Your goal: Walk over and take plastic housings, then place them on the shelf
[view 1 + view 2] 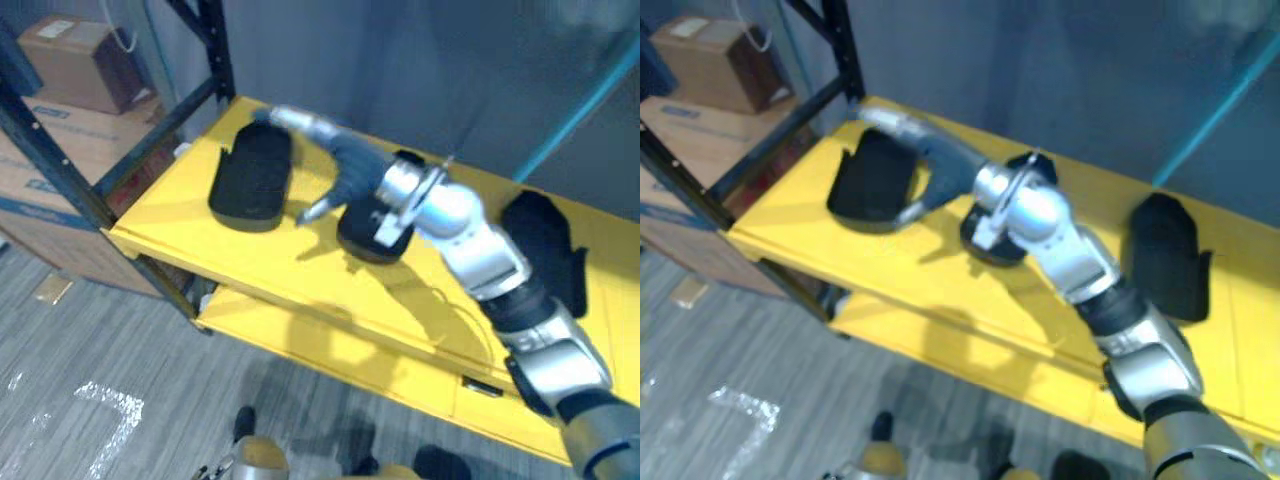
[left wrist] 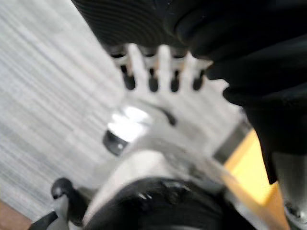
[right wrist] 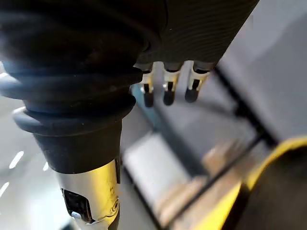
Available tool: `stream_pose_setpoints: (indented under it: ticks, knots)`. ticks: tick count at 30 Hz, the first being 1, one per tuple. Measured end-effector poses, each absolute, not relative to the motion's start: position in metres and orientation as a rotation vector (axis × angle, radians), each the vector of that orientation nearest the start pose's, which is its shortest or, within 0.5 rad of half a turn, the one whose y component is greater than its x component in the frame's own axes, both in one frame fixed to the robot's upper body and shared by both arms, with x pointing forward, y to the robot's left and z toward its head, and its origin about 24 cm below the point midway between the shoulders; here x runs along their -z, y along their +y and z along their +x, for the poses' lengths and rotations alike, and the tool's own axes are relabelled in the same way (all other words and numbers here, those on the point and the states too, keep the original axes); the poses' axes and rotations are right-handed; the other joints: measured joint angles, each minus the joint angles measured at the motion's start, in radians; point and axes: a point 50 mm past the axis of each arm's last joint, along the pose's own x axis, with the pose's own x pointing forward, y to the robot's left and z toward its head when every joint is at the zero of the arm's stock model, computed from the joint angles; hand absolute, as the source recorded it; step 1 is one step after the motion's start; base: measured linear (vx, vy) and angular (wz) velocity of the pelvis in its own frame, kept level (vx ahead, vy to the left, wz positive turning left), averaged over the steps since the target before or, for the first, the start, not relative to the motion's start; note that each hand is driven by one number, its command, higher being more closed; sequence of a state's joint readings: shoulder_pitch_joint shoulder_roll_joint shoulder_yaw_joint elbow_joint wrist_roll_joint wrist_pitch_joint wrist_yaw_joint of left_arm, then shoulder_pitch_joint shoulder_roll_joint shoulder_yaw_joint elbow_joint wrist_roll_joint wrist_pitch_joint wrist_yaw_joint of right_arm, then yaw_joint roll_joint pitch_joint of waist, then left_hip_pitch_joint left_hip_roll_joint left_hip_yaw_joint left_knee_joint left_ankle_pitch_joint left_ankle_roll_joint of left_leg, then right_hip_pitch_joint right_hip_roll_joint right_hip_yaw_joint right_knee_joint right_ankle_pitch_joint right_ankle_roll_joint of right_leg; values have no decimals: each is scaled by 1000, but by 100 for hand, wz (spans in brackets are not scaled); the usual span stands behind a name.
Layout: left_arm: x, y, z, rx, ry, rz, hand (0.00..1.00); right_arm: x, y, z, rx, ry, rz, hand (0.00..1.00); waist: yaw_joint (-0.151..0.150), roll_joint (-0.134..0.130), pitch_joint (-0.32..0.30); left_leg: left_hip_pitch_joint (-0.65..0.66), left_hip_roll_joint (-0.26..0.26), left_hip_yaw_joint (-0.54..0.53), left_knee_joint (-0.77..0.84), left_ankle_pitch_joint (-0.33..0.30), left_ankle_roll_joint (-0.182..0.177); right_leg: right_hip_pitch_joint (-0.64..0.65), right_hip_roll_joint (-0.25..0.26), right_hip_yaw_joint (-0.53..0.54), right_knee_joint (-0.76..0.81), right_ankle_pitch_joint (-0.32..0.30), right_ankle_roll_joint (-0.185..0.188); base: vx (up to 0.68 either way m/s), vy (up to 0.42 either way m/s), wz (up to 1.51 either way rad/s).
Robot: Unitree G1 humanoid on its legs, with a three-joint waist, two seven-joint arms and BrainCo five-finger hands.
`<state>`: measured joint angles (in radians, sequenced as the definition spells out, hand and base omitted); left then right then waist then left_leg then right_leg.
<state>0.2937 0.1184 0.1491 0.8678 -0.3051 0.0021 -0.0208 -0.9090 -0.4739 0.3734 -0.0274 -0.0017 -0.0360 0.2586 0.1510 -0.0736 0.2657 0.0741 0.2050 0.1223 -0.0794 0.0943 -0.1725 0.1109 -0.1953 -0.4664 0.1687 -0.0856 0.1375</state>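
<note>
3 black plastic housings are lying on the yellow shelf, 1 just beside the right hand's straight, empty fingers. The left hand is hanging relaxed. Withdrawing upward should avoid nudging it.

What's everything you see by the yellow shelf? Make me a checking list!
Surface: yellow shelf, two tiers, dark frame.
Job's things: three black plastic housings on the top tier: left housing, middle housing, right housing.
Clutter: nothing seen.
Hands: right hand open, above the shelf near the left housing, holding nothing; left hand open, over the floor.
Cables: white cord hanging by the boxes.
Surroundings: cardboard boxes left of the shelf; grey floor.
</note>
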Motion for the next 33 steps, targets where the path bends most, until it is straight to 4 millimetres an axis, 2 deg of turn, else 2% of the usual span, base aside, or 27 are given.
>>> stream_pose_setpoints:
  ticks: [2, 4, 6, 10, 13, 15, 16, 18, 24, 33]
  knots:
    - [156, 222, 45, -411, 1088, -239, 0, -270, -70, 314, -644, -763, -683, 0, -1, 2, -1, 8, 0, 1, -1, 0, 0, 17, 2, 1, -11, 6, 0, -66, 3, -3]
    - [156, 222, 43, -415, 1098, -236, 0, -252, -68, 322, -668, -679, -644, 0, 1, 2, -13, 15, 1, 0, -6, 0, 0, 28, 4, -1, -16, 6, 0, -47, -7, 3]
    - [158, 220, 40, -419, 1114, -235, 0, -230, -58, 334, -700, -563, -619, 0, 3, 11, -29, 14, 3, -1, -6, 0, 1, 28, 6, -1, -17, 8, 0, -19, -5, 1]
    - [159, 216, 39, -416, 1137, -246, 0, -200, -39, 342, -754, -445, -679, 0, 16, 25, -39, 14, 2, -4, -6, 2, 2, 30, 7, -4, -17, 9, 1, 0, 0, 0]
    - [160, 216, 38, -415, 1144, -249, 0, -175, -26, 350, -776, -313, -721, 0, 37, 27, -42, 10, 2, -13, -6, 4, 1, 35, 7, -15, -22, 10, 1, 1, -12, 8]
    - [160, 216, 38, -415, 1146, -249, 0, -171, -24, 356, -744, -264, -720, 0, 43, 27, -43, 4, 0, -31, -5, 7, 1, 47, 7, -34, -27, 10, 2, 5, -16, 23]
    - [160, 216, 38, -416, 1145, -249, 0, -172, -24, 361, -706, -250, -717, 0, 56, 26, -44, 3, 0, -34, -5, 7, 1, 50, 8, -38, -30, 10, 2, 3, -18, 20]
    - [160, 216, 38, -417, 1147, -248, 0, -176, -24, 368, -632, -241, -705, 0, 57, 25, -46, -7, -1, -52, -5, 11, 0, 52, 9, -55, -35, 11, 3, 4, -15, 21]
    - [160, 216, 38, -418, 1146, -249, 0, -180, -45, 388, -358, -202, -577, 0, 65, 27, -45, -9, -4, -63, -3, 14, 0, 64, 9, -66, -40, 11, 4, -3, -5, 6]
    - [159, 213, 46, -409, 1134, -263, 0, -171, -57, 394, -251, -168, -617, 0, 74, 38, -38, -25, -6, -80, -1, 17, 1, 61, 9, -82, -40, 11, 4, -3, -6, 5]
